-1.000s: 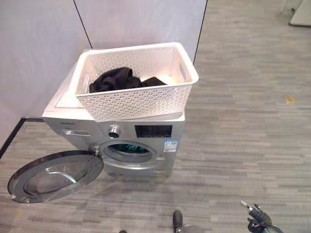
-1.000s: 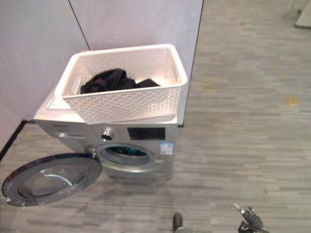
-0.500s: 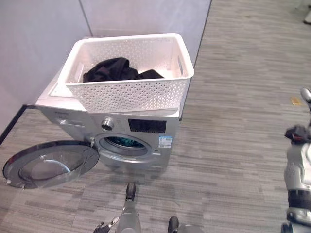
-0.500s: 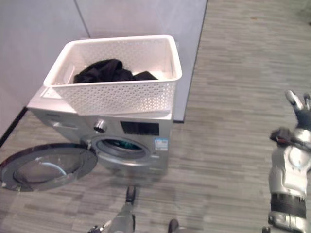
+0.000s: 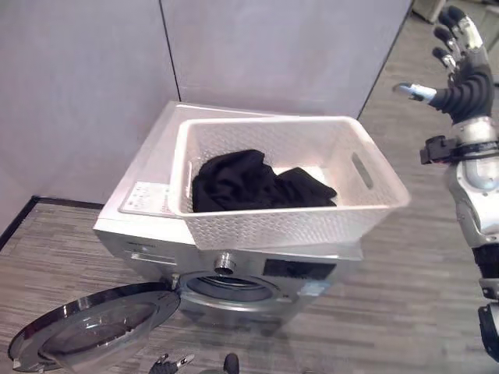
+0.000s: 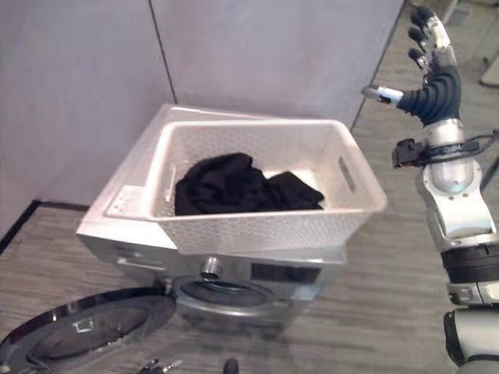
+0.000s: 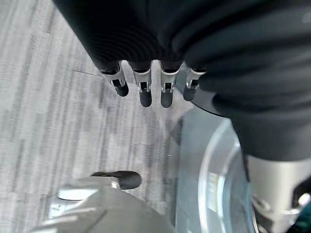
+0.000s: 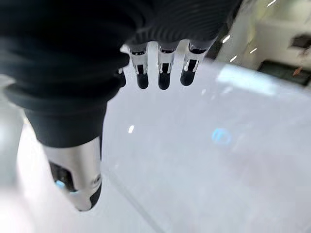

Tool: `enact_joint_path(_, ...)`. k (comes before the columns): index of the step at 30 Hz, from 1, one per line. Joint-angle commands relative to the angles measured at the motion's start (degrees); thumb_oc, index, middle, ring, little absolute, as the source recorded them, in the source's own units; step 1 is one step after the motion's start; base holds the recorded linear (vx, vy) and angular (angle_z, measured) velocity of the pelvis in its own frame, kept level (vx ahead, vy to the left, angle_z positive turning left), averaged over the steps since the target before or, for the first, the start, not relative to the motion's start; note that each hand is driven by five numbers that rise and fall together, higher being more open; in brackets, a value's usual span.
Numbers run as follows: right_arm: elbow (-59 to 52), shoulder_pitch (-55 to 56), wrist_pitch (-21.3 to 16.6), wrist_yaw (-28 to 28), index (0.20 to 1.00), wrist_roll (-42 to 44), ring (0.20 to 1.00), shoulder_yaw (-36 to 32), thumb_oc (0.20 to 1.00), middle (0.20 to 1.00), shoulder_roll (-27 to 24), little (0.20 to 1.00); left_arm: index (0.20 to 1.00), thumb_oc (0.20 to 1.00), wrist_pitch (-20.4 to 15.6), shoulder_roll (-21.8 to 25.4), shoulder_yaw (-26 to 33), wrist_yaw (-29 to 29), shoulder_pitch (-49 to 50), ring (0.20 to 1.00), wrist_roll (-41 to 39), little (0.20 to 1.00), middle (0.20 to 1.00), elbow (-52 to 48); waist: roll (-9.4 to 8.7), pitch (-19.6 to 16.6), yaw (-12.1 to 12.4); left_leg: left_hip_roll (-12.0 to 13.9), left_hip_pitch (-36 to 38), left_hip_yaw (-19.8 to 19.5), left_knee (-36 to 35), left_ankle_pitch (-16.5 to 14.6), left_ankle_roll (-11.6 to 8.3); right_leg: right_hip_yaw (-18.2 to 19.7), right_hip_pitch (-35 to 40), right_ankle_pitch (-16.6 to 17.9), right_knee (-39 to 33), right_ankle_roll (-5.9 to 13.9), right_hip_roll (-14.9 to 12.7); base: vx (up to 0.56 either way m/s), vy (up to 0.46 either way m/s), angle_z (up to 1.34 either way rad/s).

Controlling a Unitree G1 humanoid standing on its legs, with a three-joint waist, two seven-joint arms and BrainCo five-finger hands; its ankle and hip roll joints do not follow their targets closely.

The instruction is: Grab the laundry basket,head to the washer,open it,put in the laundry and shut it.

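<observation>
A white perforated laundry basket point(image 5: 288, 226) sits on top of the silver washer point(image 5: 152, 183), with black laundry point(image 5: 249, 183) heaped inside it. The washer's round door point(image 5: 93, 331) hangs wide open at the lower left, and the drum opening point(image 5: 230, 287) shows under the basket's front wall. My right hand point(image 5: 464, 82) is raised high to the right of the basket, fingers spread and straight, touching nothing. My left hand point(image 5: 168, 362) is low in front of the washer; in the left wrist view its fingers point(image 7: 146, 92) are straight above the floor beside the door glass point(image 7: 214, 179).
Grey partition walls point(image 5: 273, 54) stand right behind and to the left of the washer. Grey plank floor point(image 5: 413, 312) stretches to the right and in front. The open door takes up floor at the washer's front left.
The camera has moved closer and the whole view shifted. My right hand has risen from low at the right to high beside the basket. Basket and door stand as before.
</observation>
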Motion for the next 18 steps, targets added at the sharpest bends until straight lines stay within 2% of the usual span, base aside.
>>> enact_joint_path(1, 2.22, -7.36, 1.98, 2.57, 1.000, -2.01, 1.000, 4.32, 1.000, 1.000, -5.23, 1.000, 1.000, 1.000, -0.78, -0.11, 1.04, -0.42, -0.56, 1.000, 1.02, 1.000, 1.000, 0.70, -0.70, 0.52, -0.29, 2.33, -1.70, -1.58, 5.36, -5.72, -4.03, 2.10, 5.76, 8.84, -8.48, 0.40, 1.53, 0.00, -0.013, 0.55)
enact_joint_path(3, 1.73, -9.59, 2.59, 4.07, 1.000, -1.77, 1.000, 7.76, 1.000, 1.000, -4.70, 1.000, 1.000, 1.000, -0.64, -0.42, 0.74, -0.40, -1.02, 1.000, 1.48, 1.000, 1.000, 1.30, -1.94, -0.07, 0.04, 2.12, -1.39, -1.24, 5.56, -6.38, -4.21, 1.48, 7.30, 9.06, -10.15, 0.54, 0.83, 0.05, -0.046, 0.56)
enact_joint_path(4, 1.94, -11.83, 3.24, 6.98, 1.000, 0.05, 1.000, 12.04, 1.000, 1.000, -4.91, 1.000, 1.000, 1.000, -0.46, -0.93, 0.74, -1.16, -0.88, 1.000, 1.30, 1.000, 1.000, 1.81, -3.11, -2.09, 0.60, 2.61, -0.69, -1.14, 4.55, -6.29, -4.63, 0.64, 9.36, 9.24, -12.13, 0.66, 0.74, 0.08, -0.059, 0.18)
enact_joint_path(5, 2.06, -12.06, 3.20, 6.99, 1.000, 0.09, 1.000, 12.28, 1.000, 1.000, -4.89, 1.000, 1.000, 1.000, -0.47, -1.01, 0.80, -1.16, -0.87, 1.000, 1.30, 1.000, 1.000, 1.81, -3.03, -2.06, 0.50, 2.62, -0.63, -1.19, 4.48, -6.27, -4.64, 0.58, 9.46, 9.27, -12.22, 0.66, 0.75, 0.11, -0.061, 0.03)
enact_joint_path(8, 1.50, -15.63, 5.20, 11.75, 1.000, 3.48, 1.000, 19.64, 1.000, 1.000, -7.37, 1.000, 1.000, 1.000, 0.01, -1.49, 0.70, -2.20, -0.78, 1.000, 0.51, 1.000, 1.000, 2.33, -4.44, -4.35, 0.73, 3.69, 0.42, -1.56, 2.24, -5.75, -5.36, -0.40, 11.62, 9.00, -14.65, 0.67, 1.31, 0.06, -0.046, -0.04)
enact_joint_path(10, 1.15, -16.37, 5.71, 13.27, 1.000, 4.69, 1.000, 21.96, 1.000, 1.000, -8.52, 1.000, 1.000, 1.000, 0.15, -1.71, 0.69, -2.56, -0.71, 1.000, 0.28, 1.000, 1.000, 2.35, -4.86, -4.71, 0.58, 4.11, 0.81, -1.68, 1.58, -5.46, -5.60, -0.68, 12.03, 8.71, -14.85, 0.60, 1.52, 0.02, -0.031, -0.05)
enact_joint_path(11, -1.91, -16.82, 6.07, 15.85, 1.000, 5.99, 1.000, 25.66, 1.000, 1.000, -11.07, 1.000, 1.000, 1.000, 0.35, -2.16, 0.62, -3.29, -0.38, 1.000, 0.15, 1.000, 1.000, 2.38, -5.71, -5.22, 0.51, 4.69, 1.39, -1.87, 0.69, -5.13, -6.00, -1.11, 12.28, 8.37, -14.91, 0.58, 1.83, 0.03, -0.041, -0.02)
enact_joint_path(14, -8.47, -16.89, 5.50, 19.82, 1.000, 7.88, 1.000, 30.69, 1.000, 1.000, -16.28, 1.000, 1.000, 1.000, 0.58, -2.65, 1.50, -4.64, 0.48, 1.000, -0.56, 1.000, 1.000, 2.39, -7.75, -5.47, 0.78, 5.75, 2.14, -2.37, -0.26, -4.91, -6.69, -1.66, 12.52, 7.65, -14.48, 0.48, 2.37, 0.03, -0.075, 0.06)
enact_joint_path(18, -10.44, -17.85, 5.51, 21.63, 1.000, 7.66, 1.000, 34.30, 1.000, 1.000, -17.26, 1.000, 1.000, 1.000, 0.82, -2.60, 3.10, -5.39, 1.24, 1.000, -1.45, 1.000, 1.000, 3.03, -8.53, -5.67, 1.26, 6.35, 2.71, -2.33, -0.55, -5.09, -7.02, -1.99, 12.82, 7.36, -14.67, 0.41, 2.58, 0.01, -0.010, 0.02)
